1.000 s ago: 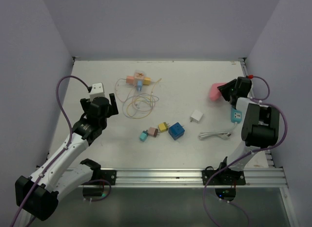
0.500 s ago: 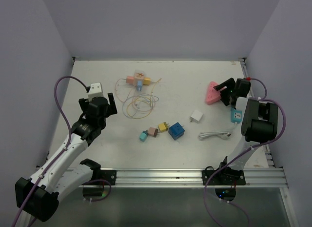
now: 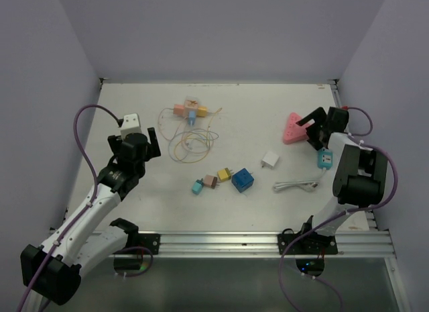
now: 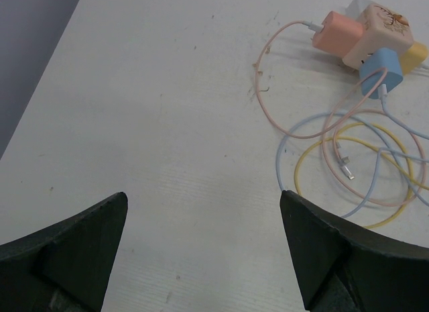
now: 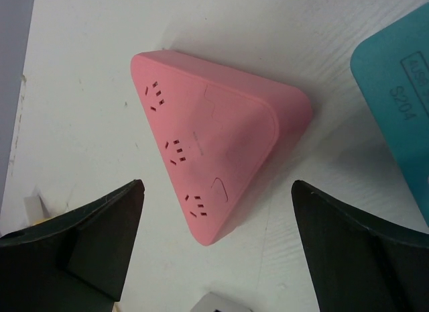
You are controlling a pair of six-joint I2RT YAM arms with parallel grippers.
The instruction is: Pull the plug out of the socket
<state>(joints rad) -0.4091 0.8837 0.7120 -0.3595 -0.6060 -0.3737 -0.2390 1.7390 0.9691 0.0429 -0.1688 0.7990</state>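
A beige cube socket (image 3: pixel 191 108) (image 4: pixel 379 31) lies at the back middle with a pink plug (image 4: pixel 335 33), a blue plug (image 4: pixel 382 70) and a yellow plug (image 4: pixel 414 56) stuck in it; thin coloured cables (image 4: pixel 348 158) loop beside it. My left gripper (image 3: pixel 136 145) (image 4: pixel 203 198) hovers open over bare table, left of and nearer than the cables. A pink triangular socket (image 3: pixel 293 127) (image 5: pixel 214 131) lies flat at the right with no plug in it. My right gripper (image 3: pixel 314 127) (image 5: pixel 216 191) stands open just to the right of it, fingers apart from it. A white plug (image 3: pixel 270 159) (image 5: pixel 218 304) lies loose nearby.
A blue cube (image 3: pixel 242 180), a yellow plug (image 3: pixel 224 174) and two small adapters (image 3: pixel 204 184) sit mid-table. A white cable (image 3: pixel 295 186) and a teal adapter (image 3: pixel 324 158) (image 5: pixel 402 104) lie near the right arm. Walls close the table on three sides.
My right gripper has opened and let go of the pink triangular socket, which went from tilted in the jaws to lying flat on the table. The left arm has barely moved.
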